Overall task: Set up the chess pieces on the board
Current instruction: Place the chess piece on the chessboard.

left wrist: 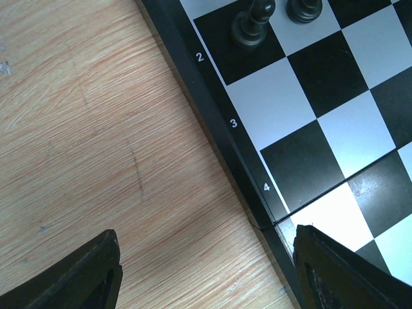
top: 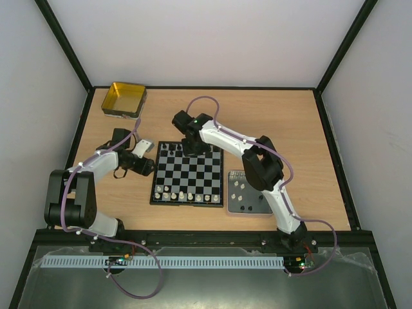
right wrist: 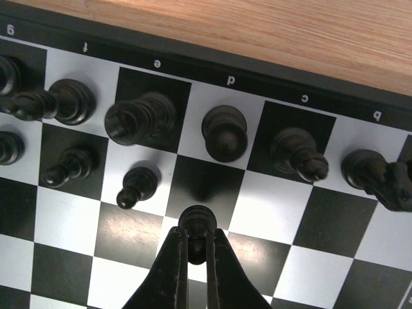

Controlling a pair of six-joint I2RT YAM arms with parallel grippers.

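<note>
Left gripper [left wrist: 206,277]: you see it spread open, straddling the left border of the board [left wrist: 335,129].
Right gripper [right wrist: 196,251]: clenched on a black pawn [right wrist: 196,220].
Pawn location: held above the d-file, some way out from the black back rank [right wrist: 224,132].

Left arm [top: 96,165] and right arm [top: 228,137]: white tubular links between black joint housings, each trailed by a lilac cable [top: 205,99]. Small green indicator light [top: 194,120] on the right wrist. Tapered matte-black pincer fingers [right wrist: 172,273].

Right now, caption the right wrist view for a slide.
Right claw holding a tiny black pawn above the black-and-white chequered chessboard.
</note>
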